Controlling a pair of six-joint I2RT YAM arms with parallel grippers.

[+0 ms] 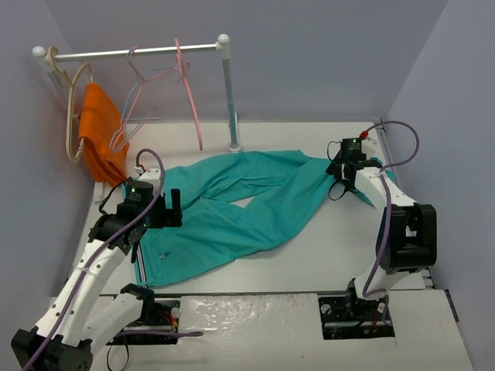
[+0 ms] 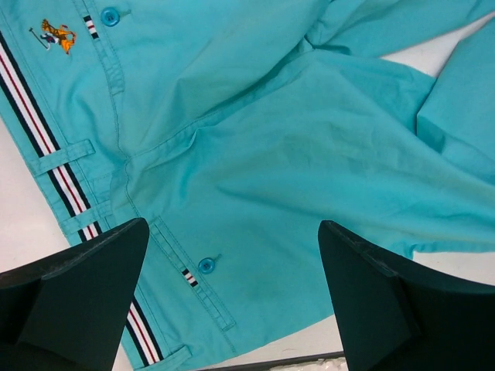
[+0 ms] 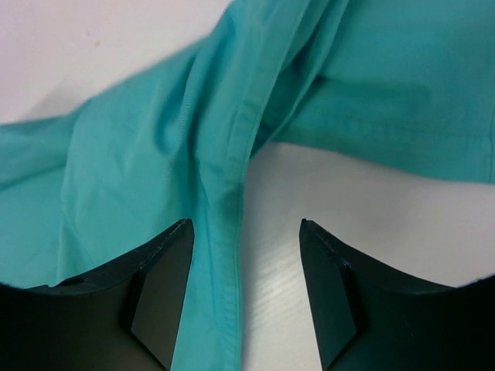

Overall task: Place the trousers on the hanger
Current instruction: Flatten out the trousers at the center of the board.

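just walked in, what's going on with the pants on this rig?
Both arms are working on the teal trousers, which lie spread out on the table. The left gripper hovers open over their waist end. The right gripper, jaws apart, sits over a fold in one leg at the other end. Neither is clamped on fabric. The salmon-pink hanger hangs on the rail at the back, so the trousers haven't been hung yet.

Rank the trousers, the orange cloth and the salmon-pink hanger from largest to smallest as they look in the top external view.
1. trousers, by far the largest.
2. orange cloth.
3. salmon-pink hanger: about the cloth's length, but only a thin line.
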